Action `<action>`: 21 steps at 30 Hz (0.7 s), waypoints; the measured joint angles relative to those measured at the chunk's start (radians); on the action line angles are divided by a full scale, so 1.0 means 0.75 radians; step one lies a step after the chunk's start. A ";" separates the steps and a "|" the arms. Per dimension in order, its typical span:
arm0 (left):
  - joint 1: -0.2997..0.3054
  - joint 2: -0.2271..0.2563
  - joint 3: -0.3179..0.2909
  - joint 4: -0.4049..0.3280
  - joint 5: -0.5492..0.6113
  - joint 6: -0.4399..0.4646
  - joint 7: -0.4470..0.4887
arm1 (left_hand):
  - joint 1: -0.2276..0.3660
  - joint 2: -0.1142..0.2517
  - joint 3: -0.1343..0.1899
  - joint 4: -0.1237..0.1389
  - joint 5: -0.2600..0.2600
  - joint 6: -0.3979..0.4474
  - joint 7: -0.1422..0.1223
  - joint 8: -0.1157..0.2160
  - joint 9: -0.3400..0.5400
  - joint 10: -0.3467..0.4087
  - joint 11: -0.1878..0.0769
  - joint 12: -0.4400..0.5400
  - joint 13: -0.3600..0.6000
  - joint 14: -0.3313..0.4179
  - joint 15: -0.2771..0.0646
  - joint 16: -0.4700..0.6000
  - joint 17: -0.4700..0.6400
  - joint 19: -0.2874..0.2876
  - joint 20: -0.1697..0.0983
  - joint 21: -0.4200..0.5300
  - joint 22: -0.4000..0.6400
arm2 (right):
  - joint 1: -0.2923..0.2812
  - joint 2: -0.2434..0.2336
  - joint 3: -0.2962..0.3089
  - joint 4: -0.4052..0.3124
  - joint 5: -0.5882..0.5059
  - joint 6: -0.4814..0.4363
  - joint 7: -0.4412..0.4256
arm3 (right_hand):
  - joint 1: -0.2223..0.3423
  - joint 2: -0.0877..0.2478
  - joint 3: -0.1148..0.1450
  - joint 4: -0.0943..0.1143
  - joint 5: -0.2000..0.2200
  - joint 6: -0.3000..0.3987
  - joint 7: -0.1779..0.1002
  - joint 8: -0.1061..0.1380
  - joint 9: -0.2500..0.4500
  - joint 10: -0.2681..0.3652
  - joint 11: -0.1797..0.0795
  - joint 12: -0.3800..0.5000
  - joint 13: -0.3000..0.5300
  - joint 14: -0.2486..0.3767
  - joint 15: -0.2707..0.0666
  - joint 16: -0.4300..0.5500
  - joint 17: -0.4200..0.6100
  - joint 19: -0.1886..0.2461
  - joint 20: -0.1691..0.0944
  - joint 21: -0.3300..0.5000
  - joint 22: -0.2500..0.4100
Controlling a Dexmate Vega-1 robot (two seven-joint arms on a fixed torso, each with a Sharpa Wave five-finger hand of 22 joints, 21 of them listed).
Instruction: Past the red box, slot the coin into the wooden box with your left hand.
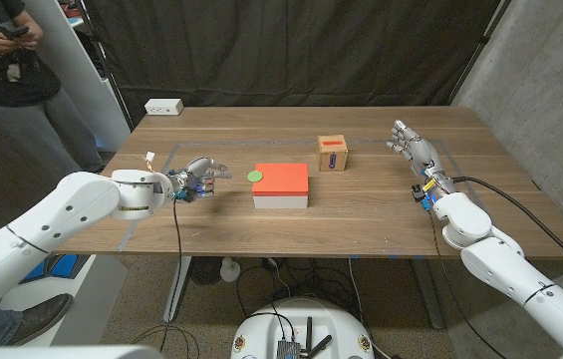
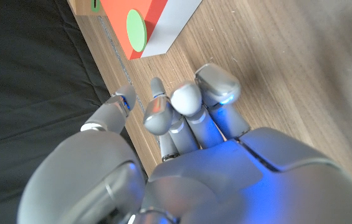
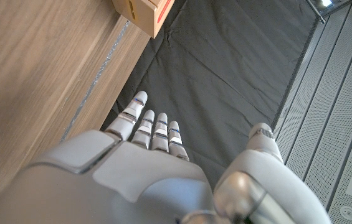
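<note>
A small green coin (image 1: 255, 177) sits on the left edge of the red-topped white box (image 1: 281, 183) in the middle of the table. In the left wrist view the coin (image 2: 136, 30) shows on the red box (image 2: 163, 15). My left hand (image 1: 199, 179) hovers a short way left of the coin, its fingers (image 2: 185, 99) half bent, apart and holding nothing. The wooden box (image 1: 333, 153), with a slot in its front, stands beyond the red box to the right, and its corner (image 3: 143, 11) shows in the right wrist view. My right hand (image 1: 412, 146) stands at the right with fingers (image 3: 154, 127) straight, empty.
A small white box (image 1: 163, 107) lies at the table's far left corner. A person (image 1: 7, 60) stands behind the table at the left. Tape lines (image 1: 176, 150) mark the table top. A black curtain hangs behind.
</note>
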 measured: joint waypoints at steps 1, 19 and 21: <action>0.000 0.000 0.000 0.000 -0.008 0.007 0.007 | 0.004 -0.004 0.000 0.000 0.000 0.000 0.000 0.005 0.002 0.000 0.000 0.000 -0.003 0.000 0.000 0.000 -0.003 0.004 -0.001 0.000 0.000 | 0.000 0.000 0.000 0.000 0.000 0.000 0.000 | 0.000 0.000 0.000 0.000 0.000 0.000 0.000 0.000 0.000 0.000 0.000 0.000 0.000 0.000 0.000 0.000 0.000 0.000 0.000 0.000 0.000; -0.131 0.013 0.083 0.053 -0.163 0.110 0.069 | 0.050 -0.010 0.000 0.000 0.000 -0.044 -0.001 0.061 0.055 -0.010 -0.009 0.000 -0.010 0.000 0.000 0.013 -0.003 0.006 -0.003 -0.005 0.000 | -0.029 -0.013 0.014 -0.022 -0.002 0.002 0.002 | 0.000 0.000 0.000 0.000 0.000 0.010 0.004 0.000 0.000 0.007 -0.007 0.000 0.000 0.000 0.000 0.000 -0.007 0.000 0.000 0.000 0.000; -0.131 0.013 0.083 0.053 -0.174 0.116 0.070 | 0.057 -0.003 0.000 0.000 0.000 -0.046 -0.003 0.068 0.060 -0.010 -0.009 0.000 -0.010 0.000 0.000 0.013 -0.003 0.006 -0.003 -0.005 0.000 | -0.030 -0.014 0.015 -0.025 -0.002 0.002 0.002 | 0.000 0.000 0.000 0.000 0.000 0.010 0.004 0.000 0.000 0.007 -0.007 0.000 0.000 0.000 0.000 0.000 -0.007 0.000 0.000 0.000 0.000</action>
